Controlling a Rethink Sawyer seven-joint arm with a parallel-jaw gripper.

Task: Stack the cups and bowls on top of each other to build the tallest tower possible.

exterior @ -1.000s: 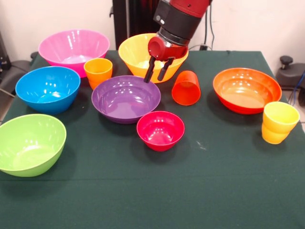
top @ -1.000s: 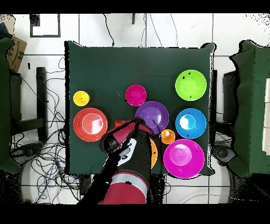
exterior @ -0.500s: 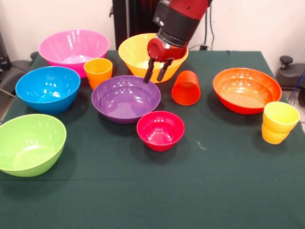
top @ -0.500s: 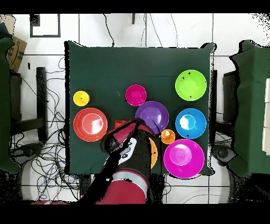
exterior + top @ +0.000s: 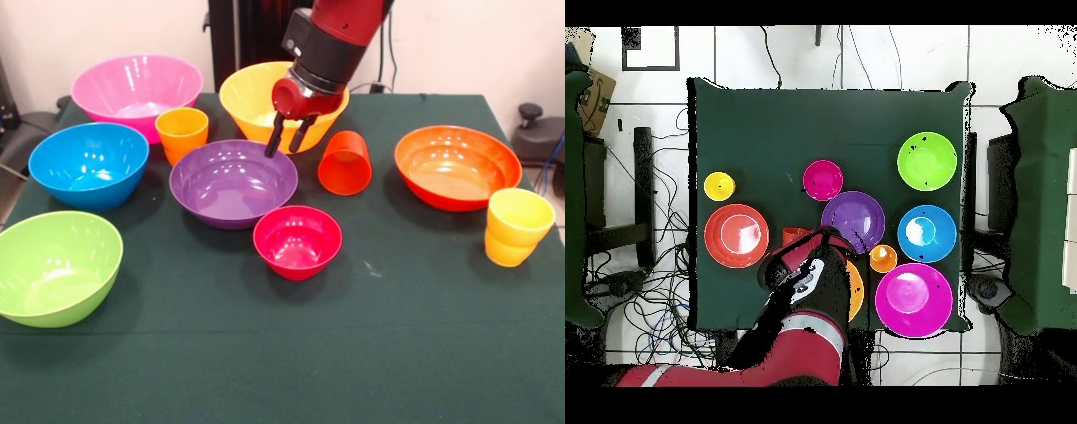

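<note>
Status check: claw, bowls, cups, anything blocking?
Claw open, empty, over purple bowl's far rim. No tower: bowls and cups all separate. Red-orange cup close beside the claw.

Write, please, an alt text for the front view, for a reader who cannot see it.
A red robot arm's open tool hangs above the far rim of a purple bowl, in front of a yellow bowl. Pink, blue, green, magenta-red and orange-red bowls and three cups rest separately on the dark green table; nothing is stacked.
</note>
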